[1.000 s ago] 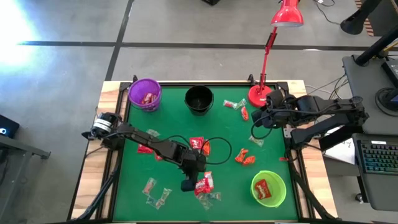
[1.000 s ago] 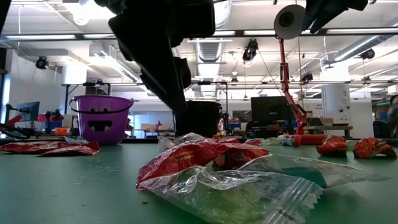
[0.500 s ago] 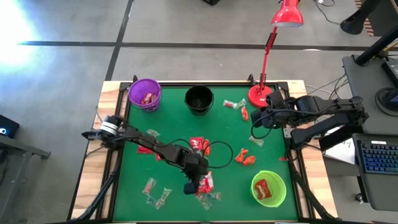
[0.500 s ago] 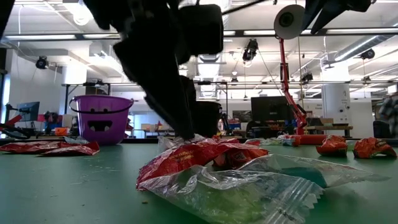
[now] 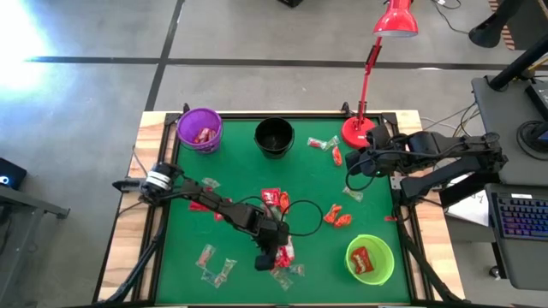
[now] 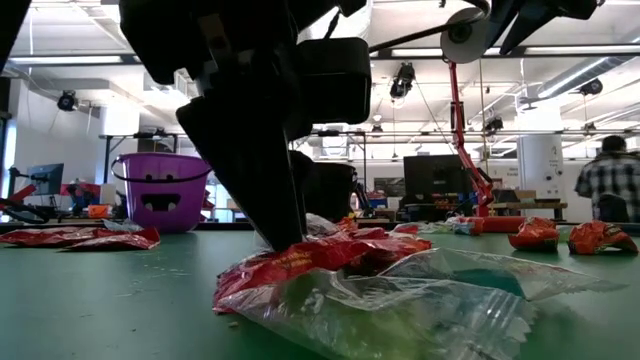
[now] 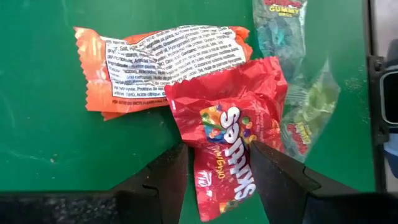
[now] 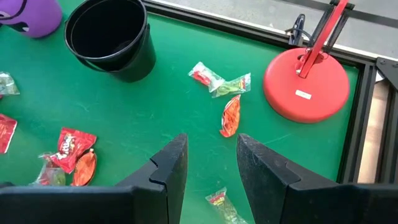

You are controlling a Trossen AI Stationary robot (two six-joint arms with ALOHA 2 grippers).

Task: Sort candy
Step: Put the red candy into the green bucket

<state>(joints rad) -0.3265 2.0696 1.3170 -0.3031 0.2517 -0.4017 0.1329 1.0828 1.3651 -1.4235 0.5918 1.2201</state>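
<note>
Many small wrapped candies lie on the green mat: red ones (image 5: 276, 198), orange ones (image 5: 336, 216) and clear ones (image 5: 214, 263). My left gripper (image 5: 272, 257) is down near the table's near edge, open, over a small heap. Its fingers stand on either side of a red Skittles packet (image 7: 227, 130). That packet lies on an orange packet (image 7: 155, 62) and beside clear gummy packets (image 7: 308, 102). My right gripper (image 5: 353, 167) waits open, above the mat near the lamp base. My left gripper (image 7: 219, 168) comes from above, pointing down, its open fingers astride the red packet's narrower end (image 7: 217, 180). The packet's side edges reach both fingers' inner faces. In the low view a fingertip (image 6: 283, 238) rests on the red wrapper. The packet lies flat on the heap.
A purple bowl (image 5: 199, 128) with red candy and a black bowl (image 5: 274, 137) stand at the far edge. A green bowl (image 5: 370, 259) with one red packet sits at the near right. A red lamp base (image 5: 358, 130) stands at the far right corner. A person shows in the room behind.
My left gripper has moved down and slightly toward the table's right, onto the heap near the near edge. The red packet's near end now lies flatter under its fingertip.
</note>
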